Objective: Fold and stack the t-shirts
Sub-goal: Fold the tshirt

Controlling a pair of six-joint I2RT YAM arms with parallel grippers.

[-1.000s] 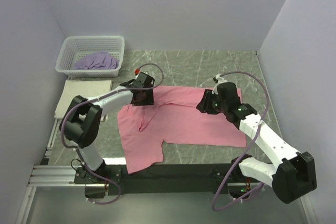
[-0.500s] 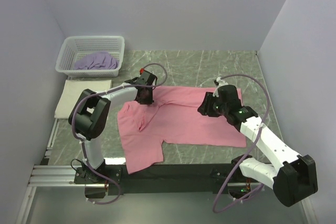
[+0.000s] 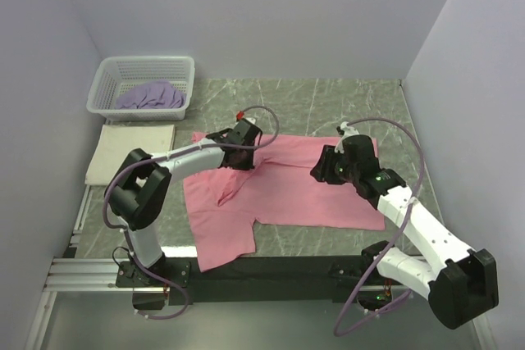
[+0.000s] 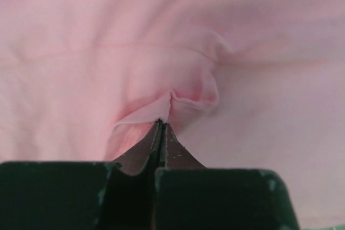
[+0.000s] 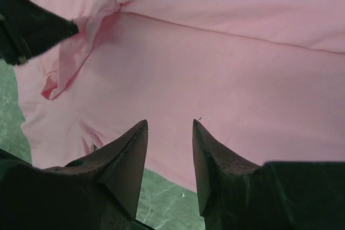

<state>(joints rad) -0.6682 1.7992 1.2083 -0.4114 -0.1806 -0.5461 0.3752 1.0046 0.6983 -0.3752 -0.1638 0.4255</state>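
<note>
The pink t-shirt [image 3: 303, 194] lies spread across the green marble table, one sleeve hanging toward the near edge. My left gripper [image 3: 250, 156] is over the left part of the shirt, shut on a small pinched fold of pink fabric [image 4: 183, 98]; its tips [image 4: 161, 123] meet with cloth between them. My right gripper [image 3: 317, 171] hovers over the right half of the shirt [image 5: 226, 52], open [image 5: 170, 123], nothing between its fingers. The cream t-shirt [image 3: 131, 147] lies folded at the far left. The lavender t-shirt [image 3: 152, 94] sits crumpled in the basket.
The white lattice basket [image 3: 100, 88] stands at the back left corner. Walls close in the table on the left, back and right. Bare marble [image 3: 328, 100] shows behind the pink shirt. The left gripper's black finger [image 5: 32, 28] shows in the right wrist view.
My left gripper slid right over the left part of the shirt and shut on a fold of pink fabric. The right arm has barely moved and stays open.
</note>
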